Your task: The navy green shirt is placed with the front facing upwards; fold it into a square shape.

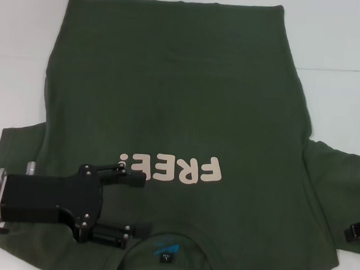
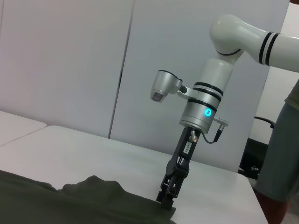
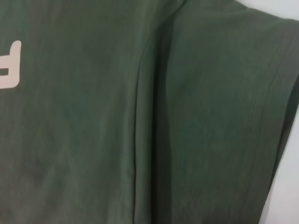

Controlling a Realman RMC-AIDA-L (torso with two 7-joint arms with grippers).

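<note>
The navy green shirt [image 1: 182,98] lies flat, front up, with its collar toward me. The pale pink "FREE!" print [image 1: 171,167] and a small blue neck label [image 1: 167,253] both show. My left gripper [image 1: 135,205] hovers open over the shirt's left shoulder, beside the collar, with nothing between its fingers. My right gripper [image 1: 358,231] shows only at the edge, by the right sleeve [image 1: 338,177]. In the left wrist view the right gripper [image 2: 167,198] points down with its tip at the shirt's [image 2: 70,200] edge. The right wrist view is filled by the sleeve [image 3: 224,116] and its seam.
The shirt covers most of a white table [image 1: 335,34], with bare strips at the far left and right corners. Beyond the table's far side stand white wall panels [image 2: 93,70]. A person [image 2: 280,154] stands beside the table.
</note>
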